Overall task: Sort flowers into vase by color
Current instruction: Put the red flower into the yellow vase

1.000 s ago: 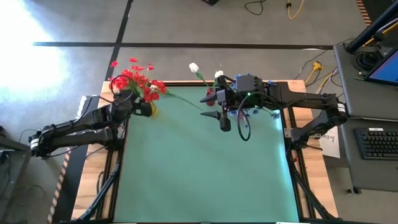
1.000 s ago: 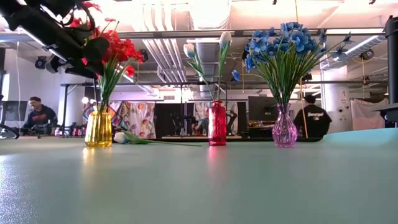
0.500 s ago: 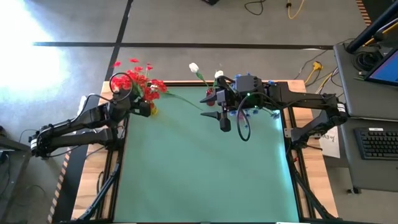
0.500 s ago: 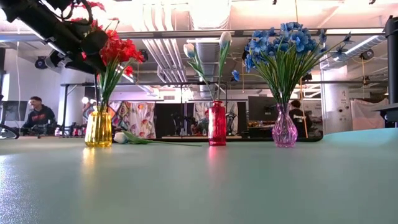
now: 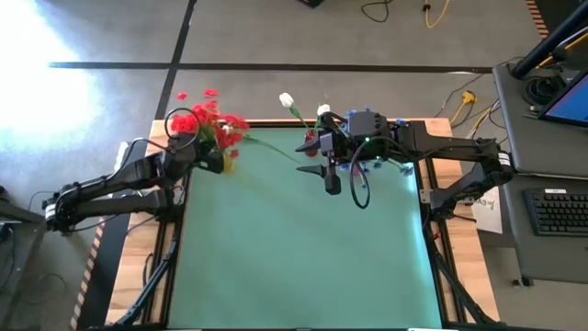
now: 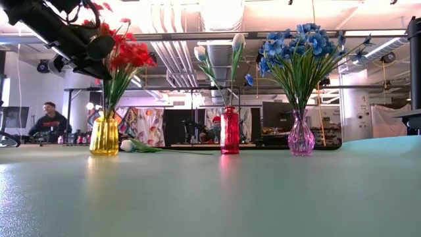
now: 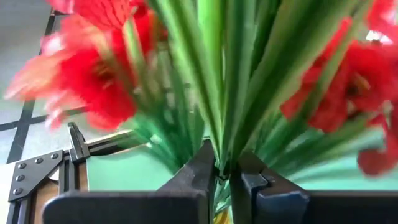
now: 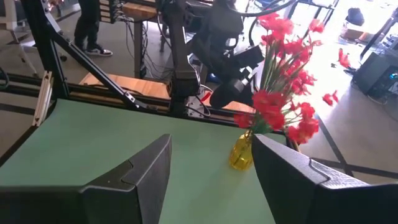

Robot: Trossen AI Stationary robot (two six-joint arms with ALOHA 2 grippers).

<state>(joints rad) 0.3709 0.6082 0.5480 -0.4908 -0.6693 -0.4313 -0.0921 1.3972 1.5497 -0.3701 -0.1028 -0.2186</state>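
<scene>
Red blooms (image 5: 207, 118) stand in the yellow vase (image 6: 104, 136) at the table's far left corner; the left gripper (image 7: 222, 176) is pinched on a thin stem in that bunch, well above the vase mouth. White buds (image 6: 237, 41) sit in the red vase (image 6: 229, 130), blue sprays (image 6: 299, 45) in the pink vase (image 6: 300, 135). One white flower (image 6: 139, 146) lies flat on the mat between the yellow and red vases, bud end near the yellow vase, not yet sorted.

Handling, as judged: stems look thin, light and springy; the heads are soft and would crush or snag. Best grip is mid-stem on the bare green part, clear of leaves. A stem lying flat on the mat gives little height to get fingers under, so a low, square approach across the stem seems needed. The glass vases look narrow and light, easy to tip if a stem is dragged sideways.

The right gripper (image 8: 211, 168) hangs over the far middle of the table near the red vase, jaws spread and empty, looking toward the yellow vase.

Surface: smooth pale green mat (image 5: 303, 248), slightly glossy in the low view, set in a wooden frame (image 5: 133, 267). Room: open workshop with ducts overhead; a seated person (image 6: 48, 121) far left, another person (image 6: 216, 126) behind the red vase; desk with keyboard (image 5: 559, 211) at right.
</scene>
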